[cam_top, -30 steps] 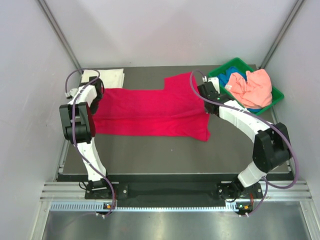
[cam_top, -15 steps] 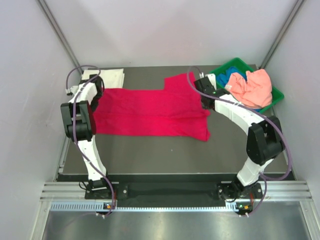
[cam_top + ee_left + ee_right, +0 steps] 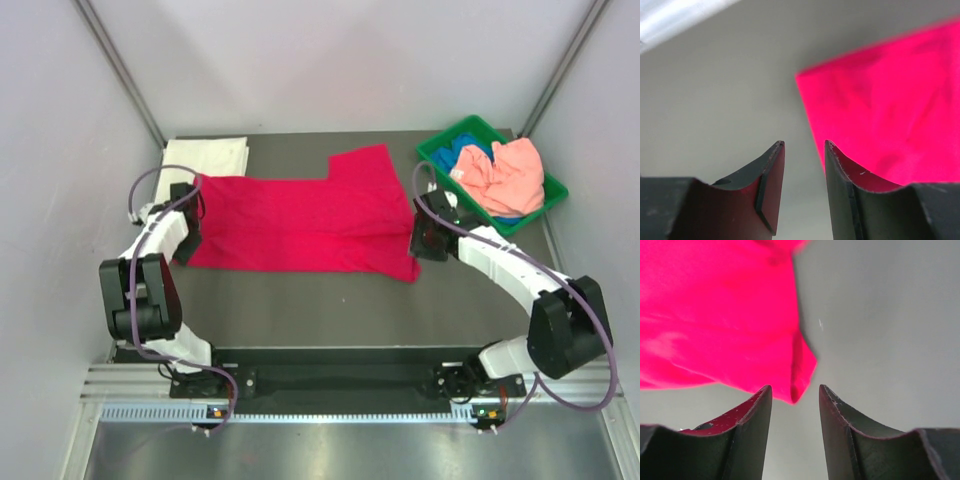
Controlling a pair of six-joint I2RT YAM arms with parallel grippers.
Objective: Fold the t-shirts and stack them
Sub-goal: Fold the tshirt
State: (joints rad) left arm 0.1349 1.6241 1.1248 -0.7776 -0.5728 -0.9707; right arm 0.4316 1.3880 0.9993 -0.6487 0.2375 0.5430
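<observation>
The crimson-red t-shirt [image 3: 300, 220] lies spread flat across the middle of the table. My left gripper [image 3: 188, 225] hovers open at its left edge; in the left wrist view the gripper [image 3: 804, 145] holds nothing and a shirt corner [image 3: 880, 115] lies ahead to the right. My right gripper [image 3: 422, 245] is open beside the shirt's near right corner; in the right wrist view that gripper [image 3: 795, 387] is empty, with the hemmed corner [image 3: 800, 375] just beyond its tips. A white t-shirt [image 3: 205, 155] lies folded at the far left. Salmon-pink [image 3: 505, 175] and blue [image 3: 465, 155] t-shirts fill the bin.
A green plastic bin [image 3: 548, 192] stands at the far right corner. Grey walls close in on both sides and behind. Bare dark table surface [image 3: 330, 310] runs between the red shirt and the arm bases.
Both grippers opened and let go of the red shirt. The right gripper came from the far sleeve down to the near right corner; the left drew back along the left edge.
</observation>
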